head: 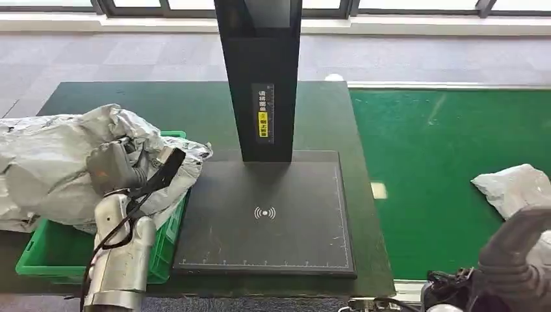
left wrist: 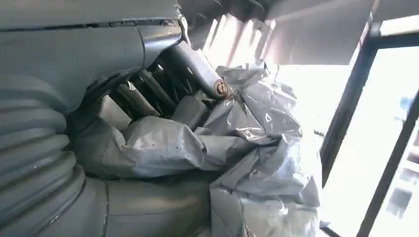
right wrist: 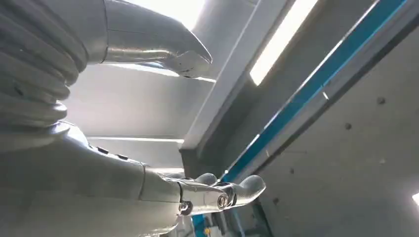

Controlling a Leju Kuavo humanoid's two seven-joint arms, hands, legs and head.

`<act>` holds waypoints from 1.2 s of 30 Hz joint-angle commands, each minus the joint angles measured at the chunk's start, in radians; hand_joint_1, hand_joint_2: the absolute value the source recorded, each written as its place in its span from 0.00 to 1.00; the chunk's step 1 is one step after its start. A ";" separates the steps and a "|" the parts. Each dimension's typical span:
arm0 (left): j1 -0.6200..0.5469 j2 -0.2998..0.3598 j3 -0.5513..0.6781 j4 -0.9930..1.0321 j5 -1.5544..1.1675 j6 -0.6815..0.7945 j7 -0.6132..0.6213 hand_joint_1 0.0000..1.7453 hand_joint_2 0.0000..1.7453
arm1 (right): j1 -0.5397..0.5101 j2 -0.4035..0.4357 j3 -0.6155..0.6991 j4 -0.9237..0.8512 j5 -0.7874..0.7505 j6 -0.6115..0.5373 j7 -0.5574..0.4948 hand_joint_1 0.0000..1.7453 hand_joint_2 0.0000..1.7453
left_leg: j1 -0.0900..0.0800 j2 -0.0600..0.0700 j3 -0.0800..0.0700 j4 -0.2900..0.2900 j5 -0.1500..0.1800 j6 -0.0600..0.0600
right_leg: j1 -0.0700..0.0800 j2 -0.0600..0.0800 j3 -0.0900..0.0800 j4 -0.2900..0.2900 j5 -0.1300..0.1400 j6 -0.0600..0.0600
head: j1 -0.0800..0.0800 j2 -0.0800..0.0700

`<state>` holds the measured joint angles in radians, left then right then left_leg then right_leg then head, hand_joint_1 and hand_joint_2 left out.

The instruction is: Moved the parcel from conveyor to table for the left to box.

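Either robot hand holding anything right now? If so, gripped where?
The left robot hand grips a crumpled grey parcel by bunched wrapping at its near right side, over the green crate. The right robot hand holds nothing, fingers apart.

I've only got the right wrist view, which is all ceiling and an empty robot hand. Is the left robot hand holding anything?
Observer: Yes. The left robot hand grips a crumpled grey parcel.
Operator: Where is that parcel?
Observer: It lies across the green crate at the left end of the table.
Operator: Any parcel on the conveyor?
Observer: One pale parcel lies on the green belt, near the right robot hand.
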<state>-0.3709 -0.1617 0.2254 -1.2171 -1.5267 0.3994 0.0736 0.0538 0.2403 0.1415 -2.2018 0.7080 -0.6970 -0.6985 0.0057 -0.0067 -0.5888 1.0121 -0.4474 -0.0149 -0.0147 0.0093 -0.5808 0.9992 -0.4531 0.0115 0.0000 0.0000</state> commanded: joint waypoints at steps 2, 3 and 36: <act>-0.165 0.107 -0.022 0.453 -0.044 0.012 0.012 1.00 1.00 | 0.019 0.069 0.083 0.127 -0.013 -0.001 0.000 0.00 1.00 | 0.001 0.000 0.002 -0.002 0.001 -0.001 | 0.001 -0.001 0.002 -0.001 0.000 -0.002 | 0.000 0.000; -0.165 0.107 -0.022 0.453 -0.044 0.012 0.012 1.00 1.00 | 0.019 0.069 0.083 0.127 -0.013 -0.001 0.000 0.00 1.00 | 0.000 0.000 0.002 -0.001 0.000 -0.001 | 0.001 -0.001 0.002 -0.001 0.000 -0.001 | 0.000 0.000; 0.164 -0.014 0.093 -0.027 0.423 0.279 -0.226 0.00 0.00 | -0.048 0.044 0.068 0.383 -0.037 -0.001 0.000 0.00 1.00 | -0.002 0.005 0.008 -0.006 -0.001 -0.002 | -0.002 0.004 0.006 -0.002 -0.001 -0.002 | 0.000 0.000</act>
<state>-0.3614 -0.1171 0.3075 -1.0530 -1.1627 0.6699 -0.1354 0.0219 0.2342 0.1755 -1.9558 0.6714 -0.6970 -0.6981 0.0032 -0.0072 -0.5845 1.0091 -0.4479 -0.0166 -0.0174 0.0095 -0.5771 1.0003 -0.4549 0.0101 -0.0004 0.0000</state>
